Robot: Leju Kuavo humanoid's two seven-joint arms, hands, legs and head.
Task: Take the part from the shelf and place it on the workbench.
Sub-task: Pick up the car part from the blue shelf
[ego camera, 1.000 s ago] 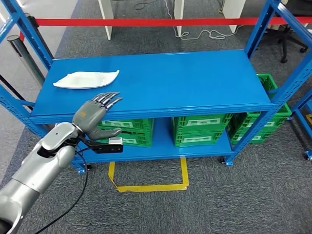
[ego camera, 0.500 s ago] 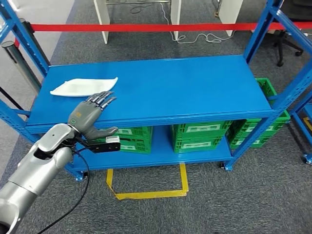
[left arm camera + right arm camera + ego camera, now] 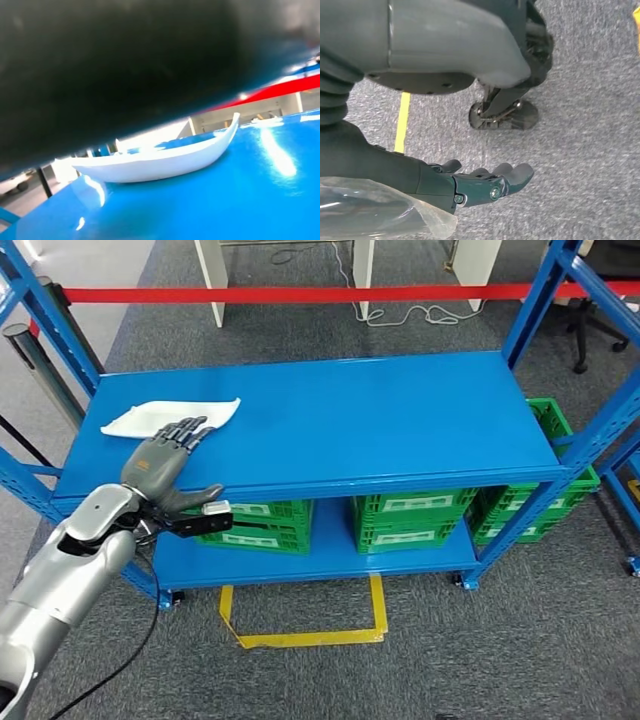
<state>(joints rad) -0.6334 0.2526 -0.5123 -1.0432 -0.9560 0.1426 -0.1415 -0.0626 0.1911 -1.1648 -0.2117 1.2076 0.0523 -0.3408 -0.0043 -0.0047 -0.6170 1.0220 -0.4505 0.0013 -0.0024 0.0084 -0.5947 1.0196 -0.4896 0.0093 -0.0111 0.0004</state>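
Observation:
The part is a long, thin white curved shell lying flat at the far left of the blue shelf top. My left hand hovers over the shelf's front left, fingers spread and straight, with its fingertips at the part's near edge; it holds nothing. The left wrist view looks along the shelf at the part close ahead. My right hand hangs above grey carpet with fingers loosely extended and holds nothing.
Green crates fill the lower shelf level, and another green crate stands at the right. Blue uprights frame the rack. A red barrier tape runs behind it. A yellow floor marking lies in front.
My left hand has moved forward and to the left across the shelf, bringing its fingertips up to the white part. The camera has shifted slightly.

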